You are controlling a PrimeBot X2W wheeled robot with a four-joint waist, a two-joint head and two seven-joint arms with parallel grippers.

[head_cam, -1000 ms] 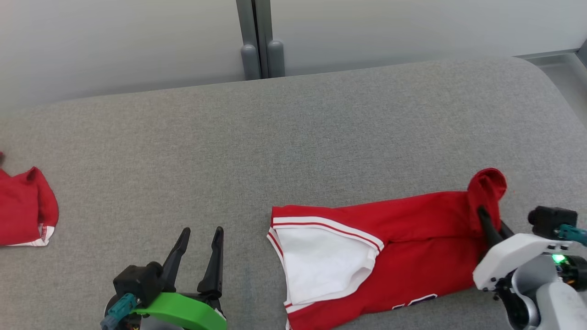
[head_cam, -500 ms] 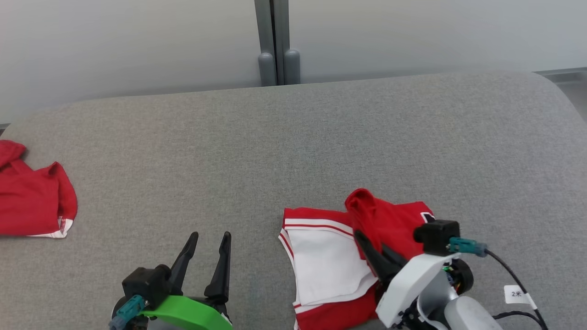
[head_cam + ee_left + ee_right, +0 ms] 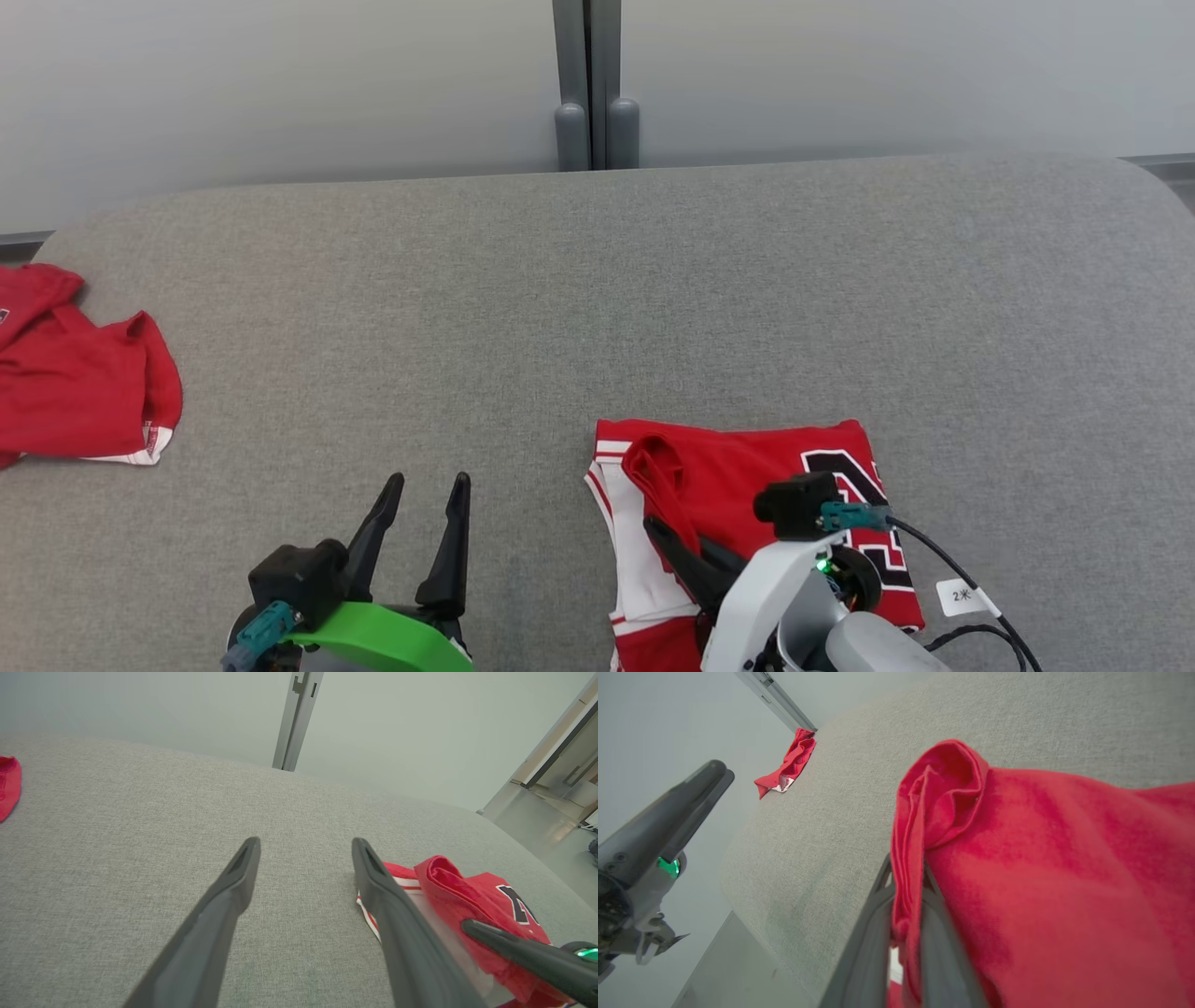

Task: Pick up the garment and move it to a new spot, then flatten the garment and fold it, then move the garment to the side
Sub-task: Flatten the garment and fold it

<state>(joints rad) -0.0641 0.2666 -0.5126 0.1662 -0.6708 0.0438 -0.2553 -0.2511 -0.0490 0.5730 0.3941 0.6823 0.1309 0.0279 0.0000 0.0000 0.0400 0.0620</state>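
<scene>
Jersey point(image 3: 747, 462), red: judged light, limp, best gripped at hems. One bunched fold was clamped by right claw point(image 3: 679, 535); left claw point(image 3: 428, 493) was held apart.

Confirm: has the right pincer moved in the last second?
Yes. The right pincer, shut on the red jersey, swept left: from far right of the wall post to just right of it.

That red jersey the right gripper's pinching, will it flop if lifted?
Probably flops: the red jersey bunches into a soft fold where the right gripper pinches it. Likely light, since that thin pinch holds the raised fold up. On the grey fabric surface it may drag rather than slide.
</scene>
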